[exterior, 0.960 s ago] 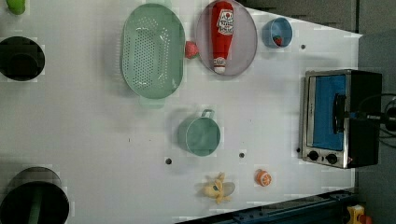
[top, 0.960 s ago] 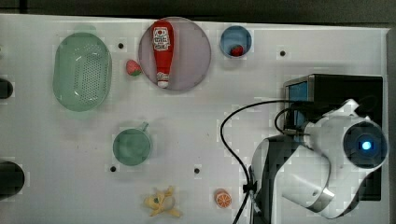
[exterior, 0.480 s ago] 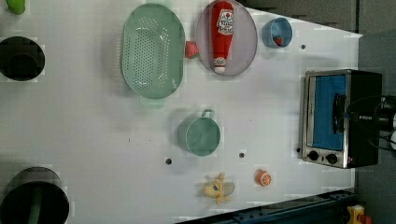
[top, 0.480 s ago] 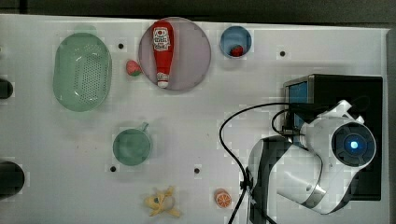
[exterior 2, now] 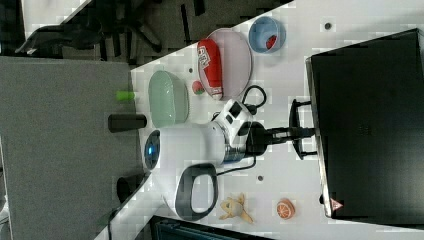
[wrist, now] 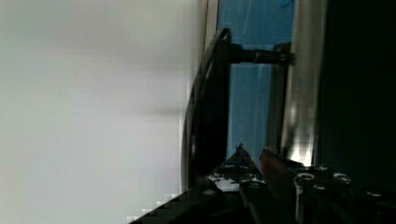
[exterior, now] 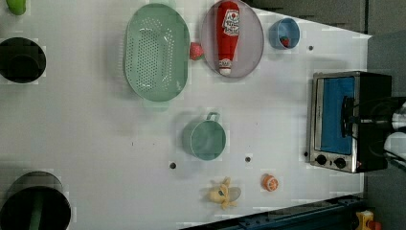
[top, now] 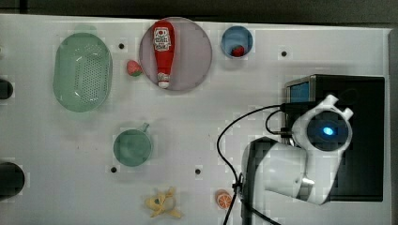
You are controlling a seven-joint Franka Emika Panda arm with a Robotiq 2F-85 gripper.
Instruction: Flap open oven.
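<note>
At the right view's centre-right the gripper (exterior 2: 295, 132) looks closed, its fingertips going in behind the oven (exterior 2: 370, 125) door's handle (exterior 2: 296, 129), so I judge the pull-down next.

A ketchup bottle (top: 162, 51) is laid on a round plate (top: 195, 51) on the white table (top: 234, 108). A strawberry (top: 133, 68) is seen between the plate and a green colander (top: 82, 71). A green cup (top: 133, 147), a banana peel (top: 162, 204) and an orange half (top: 224, 199) are spread apart.

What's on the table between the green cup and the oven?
Nothing: in the left view, only bare white table lies between the green cup and the oven.
</note>
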